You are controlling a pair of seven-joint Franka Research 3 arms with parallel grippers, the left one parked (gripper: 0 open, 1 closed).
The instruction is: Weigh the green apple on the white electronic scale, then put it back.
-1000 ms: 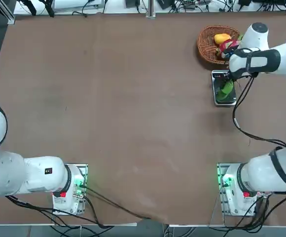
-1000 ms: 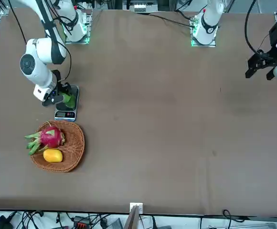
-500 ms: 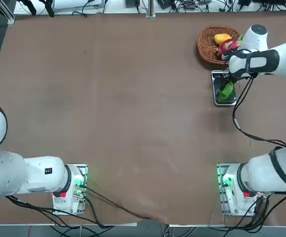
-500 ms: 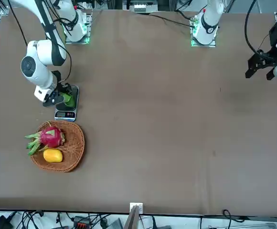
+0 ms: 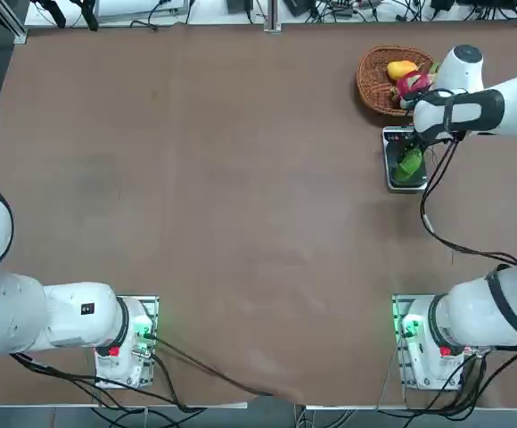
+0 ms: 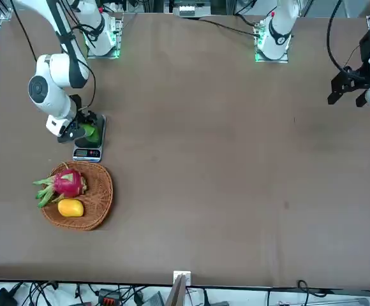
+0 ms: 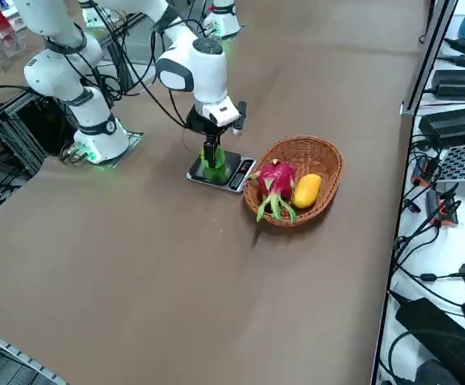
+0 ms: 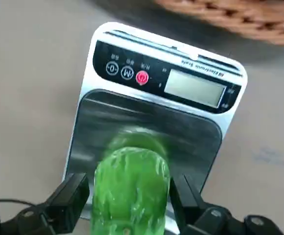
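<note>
I've got the right gripper (image 8: 132, 196) low over the scale (image 8: 154, 98), jaws spread, one finger (image 8: 71, 196) each side of the apple (image 8: 131, 188). In the wrist view there's a clear gap between each pad and the fruit, so nothing is pinched. The apple sits on the dark platform, roughly mid-width, toward the end away from the display (image 8: 196, 88). The side view shows the same: apple (image 7: 214, 164) on the scale (image 7: 220, 171), gripper (image 7: 211, 152) straight above it.

Step in hand, as I read it: the weigh. Apple is put down and let go, so the 1st half looks done, bar getting the fingers clear. I can't read any digits on the display.

The basket (image 5: 392, 80) sits just beyond the scale's display end, w/ a dragon fruit (image 6: 67, 183) and a yellow fruit (image 6: 70, 208) in it. The rest of the tabletop (image 5: 223, 196) is bare, so I judge "back" means the basket, tho I can't confirm that.

Next move, my call: hold or lift straight up a touch so neither finger leans on the apple or platform and skews the reading. Then come back down, close on the apple across its narrow width, lift clear of the scale, carry to the basket. Risk: the apple is smooth and roundish, so it could roll off the glossy platform if a finger nudges it.
</note>
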